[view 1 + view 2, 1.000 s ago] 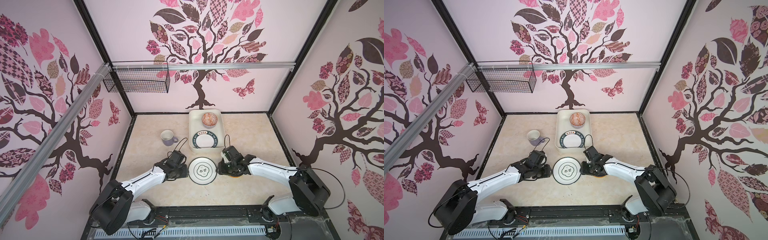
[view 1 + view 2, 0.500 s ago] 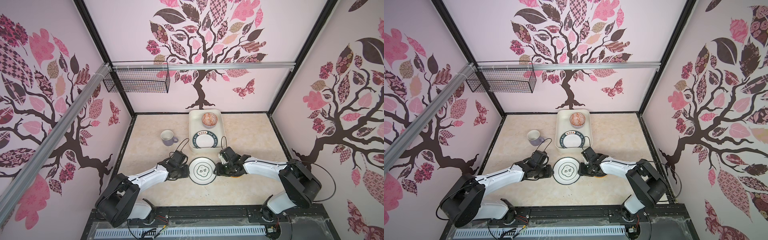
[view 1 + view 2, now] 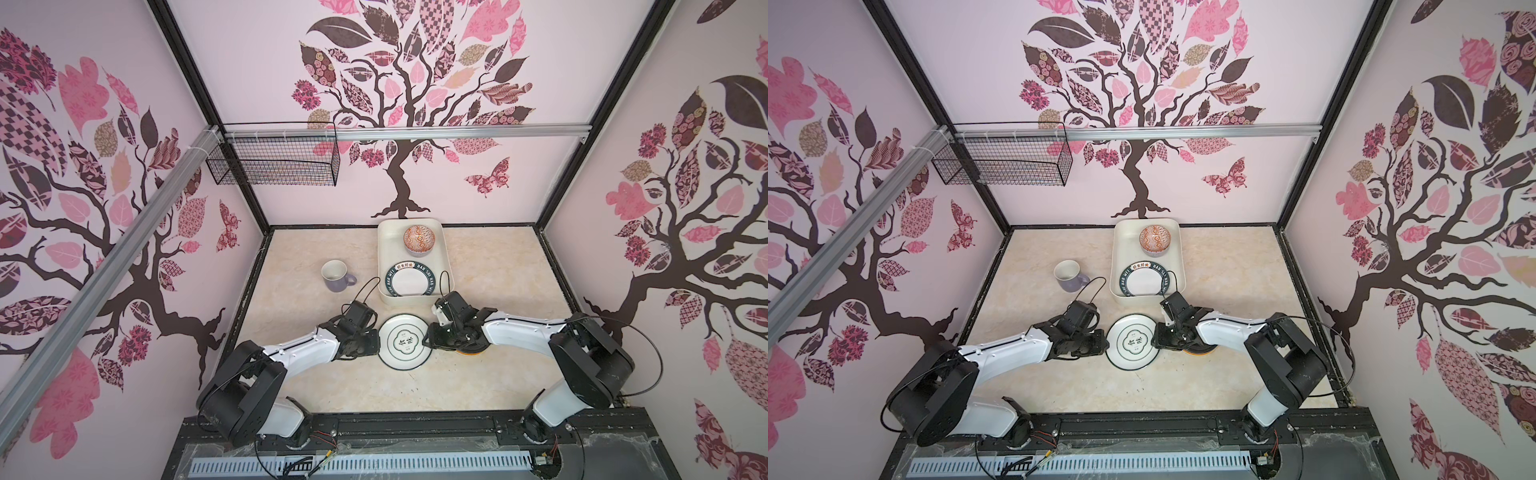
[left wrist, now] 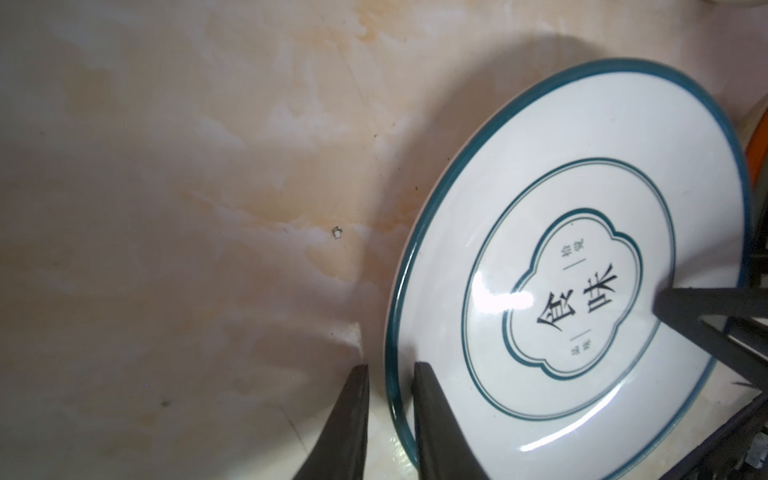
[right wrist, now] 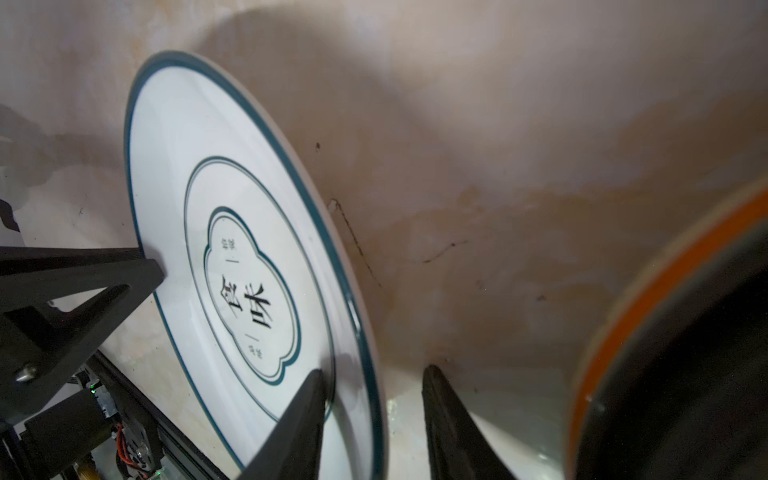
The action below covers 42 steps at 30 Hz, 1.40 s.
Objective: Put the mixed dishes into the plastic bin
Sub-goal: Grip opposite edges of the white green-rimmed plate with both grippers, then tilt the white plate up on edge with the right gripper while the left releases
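Note:
The white black-ringed plate [image 3: 405,341] [image 3: 1133,341] lies on the table in front of the plastic bin [image 3: 384,249]. My left gripper [image 3: 376,343] [image 4: 388,368] straddles its left rim, one finger on the plate's face and the other just outside the rim with a thin gap. On the right rim, my right gripper [image 3: 428,338] [image 5: 372,370] straddles it with a wider gap. The bin holds the orange-patterned bowl [image 3: 419,240] and the green-lettered plate [image 3: 409,280]. Left of the bin stands the lavender mug [image 3: 336,275].
An orange plate [image 3: 467,353] with a dark inside [image 5: 648,299] lies under my right arm, close to the right gripper. A black wire basket [image 3: 274,160] hangs on the back wall. Bare marble table [image 3: 498,266] lies right of the bin.
Both grippers' jaws have narrowed around the plate's opposite rims. The plate lies where it was.

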Each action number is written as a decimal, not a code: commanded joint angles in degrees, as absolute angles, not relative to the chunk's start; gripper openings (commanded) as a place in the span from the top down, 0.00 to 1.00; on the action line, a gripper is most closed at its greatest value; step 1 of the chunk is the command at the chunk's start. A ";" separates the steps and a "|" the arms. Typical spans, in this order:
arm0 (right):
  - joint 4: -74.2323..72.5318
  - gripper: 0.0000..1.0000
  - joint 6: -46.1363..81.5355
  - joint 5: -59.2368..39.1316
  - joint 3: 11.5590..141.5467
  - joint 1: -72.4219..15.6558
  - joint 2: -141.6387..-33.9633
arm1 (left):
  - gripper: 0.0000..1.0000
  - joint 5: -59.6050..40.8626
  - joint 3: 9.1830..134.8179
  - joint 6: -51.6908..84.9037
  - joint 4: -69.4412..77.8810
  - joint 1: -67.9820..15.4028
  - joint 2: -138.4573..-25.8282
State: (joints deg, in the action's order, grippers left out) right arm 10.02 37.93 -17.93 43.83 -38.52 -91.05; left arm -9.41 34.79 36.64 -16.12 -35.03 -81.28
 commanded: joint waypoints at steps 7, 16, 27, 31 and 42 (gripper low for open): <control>9.78 0.76 38.75 -19.98 45.79 -38.91 -91.85 | 0.77 -9.84 34.45 35.78 -16.40 -35.19 -81.51; 9.95 0.93 39.00 -20.75 45.52 -38.85 -90.29 | 0.51 -8.67 34.32 35.91 -18.83 -35.16 -76.37; 12.42 0.97 38.48 -21.48 46.10 -38.87 -85.70 | 0.02 -4.11 37.72 35.40 -29.25 -35.20 -63.46; 13.89 0.97 38.21 -21.38 46.49 -38.90 -83.22 | 0.02 -2.42 38.80 35.66 -31.50 -35.23 -59.88; 18.74 0.96 37.06 -19.62 50.19 -38.87 -78.35 | 0.02 1.69 42.49 35.16 -37.73 -35.07 -53.06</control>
